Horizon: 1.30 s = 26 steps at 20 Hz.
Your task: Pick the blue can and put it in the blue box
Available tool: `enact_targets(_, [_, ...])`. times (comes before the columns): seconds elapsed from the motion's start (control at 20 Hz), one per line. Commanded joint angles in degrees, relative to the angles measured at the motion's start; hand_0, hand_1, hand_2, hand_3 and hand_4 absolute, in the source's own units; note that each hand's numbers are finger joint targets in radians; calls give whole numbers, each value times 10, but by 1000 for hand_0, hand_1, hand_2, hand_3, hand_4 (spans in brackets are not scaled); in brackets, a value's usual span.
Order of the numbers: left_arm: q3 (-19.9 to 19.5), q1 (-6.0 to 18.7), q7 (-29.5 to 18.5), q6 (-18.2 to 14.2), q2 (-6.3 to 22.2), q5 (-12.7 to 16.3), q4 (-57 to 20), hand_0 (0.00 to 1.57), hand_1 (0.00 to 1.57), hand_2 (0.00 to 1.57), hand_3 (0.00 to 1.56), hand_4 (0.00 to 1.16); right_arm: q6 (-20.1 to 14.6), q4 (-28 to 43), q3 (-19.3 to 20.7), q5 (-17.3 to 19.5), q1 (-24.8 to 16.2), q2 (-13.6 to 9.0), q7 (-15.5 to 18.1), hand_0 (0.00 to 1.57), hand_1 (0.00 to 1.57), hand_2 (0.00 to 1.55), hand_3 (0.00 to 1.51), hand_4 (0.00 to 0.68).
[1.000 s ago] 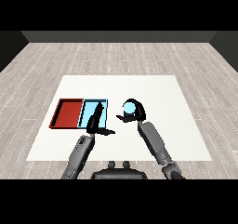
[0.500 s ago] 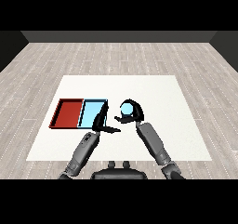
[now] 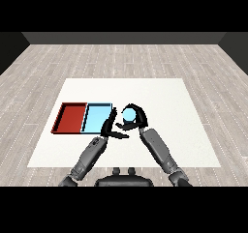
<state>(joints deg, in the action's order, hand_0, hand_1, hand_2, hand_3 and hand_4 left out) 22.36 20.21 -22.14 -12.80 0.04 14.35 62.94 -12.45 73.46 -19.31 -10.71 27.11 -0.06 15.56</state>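
The blue can (image 3: 129,115) sits in my right hand (image 3: 136,123), whose fingers and thumb curl round it just right of the light blue tray (image 3: 96,118). The can is held a little above the table, close to that tray's right edge. My left hand (image 3: 109,127) stands next to it with straight fingers pointing up, partly over the tray's near right corner. Its thumb reaches right, under the can.
A red tray (image 3: 70,117) lies against the left side of the light blue one. Both rest on the white table (image 3: 164,101), whose bare top stretches to the right and behind the hands.
My right hand has carried the blue can leftward, closer to the light blue tray. My left hand has shifted right, off the tray's middle, to beside the can.
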Motion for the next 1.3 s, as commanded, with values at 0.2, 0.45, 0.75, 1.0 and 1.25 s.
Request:
enact_targets(0.2, [24, -10, -13, 5, 0, 22, 8, 0, 0, 0, 0, 0, 14, -57, -9, -16, 14, 1, 54, 1393, 1393, 1435, 1399, 656])
enact_targets(0.45, [62, 92, -23, -56, 0, 86, -73, 0, 0, 0, 0, 0, -5, -45, -39, -15, 14, 1, 52, 1408, 1408, 1429, 1391, 651])
enact_targets(0.75, [32, 50, -41, 10, 0, 50, -88, 0, 0, 0, 0, 0, -5, -40, -39, -12, 27, 1, 24, 1420, 1420, 1442, 1399, 617])
enact_targets(1.0, [87, 31, -34, -60, 0, 51, -19, 0, 0, 0, 0, 101, -35, -18, -86, -2, 29, 1, 7, 1363, 1363, 1442, 1397, 615])
enact_targets(1.25, [98, 61, 33, -147, 8, -46, -32, 412, 412, 563, 294, 571, -90, -34, -154, -57, 66, 0, 10, 1421, 1421, 1445, 1389, 604])
